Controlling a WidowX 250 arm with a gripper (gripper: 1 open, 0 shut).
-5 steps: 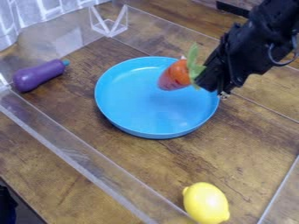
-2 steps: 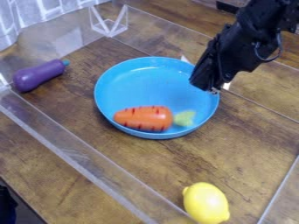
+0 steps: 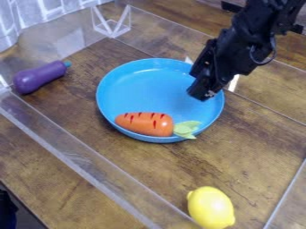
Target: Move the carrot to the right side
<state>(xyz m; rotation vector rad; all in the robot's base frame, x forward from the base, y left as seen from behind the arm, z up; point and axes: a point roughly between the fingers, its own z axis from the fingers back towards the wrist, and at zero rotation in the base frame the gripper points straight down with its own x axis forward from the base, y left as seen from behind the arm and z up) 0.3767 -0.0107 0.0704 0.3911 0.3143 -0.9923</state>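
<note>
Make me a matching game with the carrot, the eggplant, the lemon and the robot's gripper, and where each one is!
Things:
1. carrot
2. eggplant
3. lemon
4. gripper

Places:
A. at the bottom edge of the picture
B. lying in the blue plate
C. over the plate's right rim
D. on the table at far left

Pairs: 1-B, 2-D, 3-A, 4-C

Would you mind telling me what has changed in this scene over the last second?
The end effector let go of the carrot, which it had held above the blue plate's right side. The carrot dropped and now lies on its side in the plate's near part, leafy end to the right. The end effector, now empty, shifted slightly left over the plate. The eggplant and lemon stayed put.
</note>
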